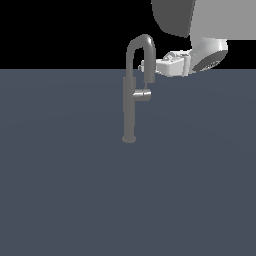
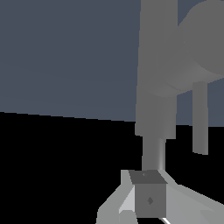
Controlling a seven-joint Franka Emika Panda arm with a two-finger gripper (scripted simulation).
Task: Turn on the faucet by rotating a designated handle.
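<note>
The faucet (image 1: 129, 110) stands upright on the dark floor, with a slim grey column, a small round base and a high gooseneck spout. The handle (image 1: 143, 95) is a short stub sticking out of the column toward the exterior view's right, just below the downturned spout tip. My gripper (image 1: 144, 65) reaches in from the exterior view's right. It is level with the spout tip, higher than the handle and not touching it. In the wrist view the fingertips (image 2: 148, 199) sit together, holding nothing, with the faucet's grey tubes (image 2: 155, 78) close in front.
The flat dark blue-grey floor (image 1: 65, 190) spreads all around the faucet. My arm's white and grey links (image 1: 205, 52) hang over the upper right of the exterior view.
</note>
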